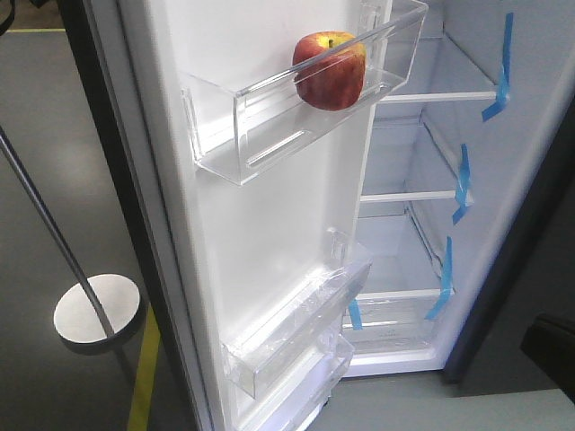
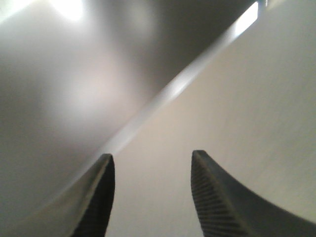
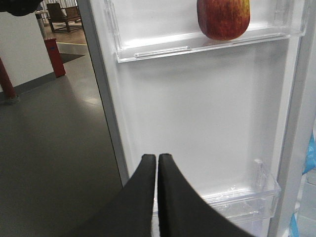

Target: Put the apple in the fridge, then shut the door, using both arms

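The red apple (image 1: 330, 70) with yellow patches rests in the upper clear bin of the door (image 1: 269, 233), which stands open showing its white liner. In the right wrist view the apple (image 3: 223, 18) sits at the top, well above my right gripper (image 3: 157, 157), whose jaws are pressed together with nothing between them, facing the door (image 3: 197, 113). The fridge (image 1: 503, 233) interior is white with glass shelves and blue tape strips. My left gripper (image 2: 152, 159) is open and empty, close against a blurred grey and pale surface. Neither gripper appears in the front view.
A lower clear bin (image 1: 296, 332) juts from the door near the bottom. A round white base with a slanted pole (image 1: 97, 307) stands on the grey floor to the left, by a yellow floor line (image 1: 144, 377). A red post (image 3: 53, 57) is far left.
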{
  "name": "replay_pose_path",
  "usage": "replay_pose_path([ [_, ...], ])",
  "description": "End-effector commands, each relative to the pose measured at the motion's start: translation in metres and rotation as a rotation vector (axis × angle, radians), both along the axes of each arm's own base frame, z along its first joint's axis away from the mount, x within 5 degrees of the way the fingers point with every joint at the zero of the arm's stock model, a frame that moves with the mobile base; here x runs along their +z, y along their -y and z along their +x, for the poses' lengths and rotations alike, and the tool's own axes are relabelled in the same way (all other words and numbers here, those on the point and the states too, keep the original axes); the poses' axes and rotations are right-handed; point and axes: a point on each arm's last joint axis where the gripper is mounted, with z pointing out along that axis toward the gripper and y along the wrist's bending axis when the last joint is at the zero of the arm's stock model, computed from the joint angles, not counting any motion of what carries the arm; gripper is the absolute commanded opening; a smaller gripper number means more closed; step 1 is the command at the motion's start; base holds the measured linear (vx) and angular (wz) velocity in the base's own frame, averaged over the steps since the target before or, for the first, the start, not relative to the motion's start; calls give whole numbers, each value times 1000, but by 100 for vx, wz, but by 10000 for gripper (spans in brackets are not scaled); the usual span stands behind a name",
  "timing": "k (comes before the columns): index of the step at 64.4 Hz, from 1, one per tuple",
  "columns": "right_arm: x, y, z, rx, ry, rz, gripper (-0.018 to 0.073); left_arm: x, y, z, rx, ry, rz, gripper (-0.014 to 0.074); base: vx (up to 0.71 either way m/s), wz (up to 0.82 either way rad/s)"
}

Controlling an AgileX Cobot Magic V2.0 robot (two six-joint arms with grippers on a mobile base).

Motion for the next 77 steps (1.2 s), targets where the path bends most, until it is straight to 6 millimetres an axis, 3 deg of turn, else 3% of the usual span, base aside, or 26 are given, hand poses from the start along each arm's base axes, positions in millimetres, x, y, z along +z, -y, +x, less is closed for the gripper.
replay_pose_path([
  [1, 11, 1, 1, -20, 38, 40, 6, 30, 8, -17, -120, 96, 3, 360, 0, 0],
  [20, 11, 1, 1, -20, 41, 37, 7, 45, 32, -36, -307, 228, 93, 360, 0, 0],
  [34, 11, 1, 2, -26, 45, 39, 7, 43, 89, -63, -543, 294, 209, 360, 0, 0],
  [41, 13, 3, 3, -46, 59, 56, 7, 39, 103, -68, -579, 293, 253, 360, 0, 0],
  [47, 16, 4, 4, -62, 71, 95, 15, 36, 102, -64, -546, 276, 296, 360, 0, 0],
  [60, 21, 8, 7, -123, 117, 128, 101, 31, 79, -51, -450, 249, 361, 340, 0, 0],
  [68, 27, 15, 11, -210, 179, 147, 239, 31, 60, -45, -394, 238, 367, 272, 0, 0],
  [77, 34, 26, 22, -341, 257, 140, 440, 31, 38, -38, -326, 224, 374, 116, 0, 0],
])
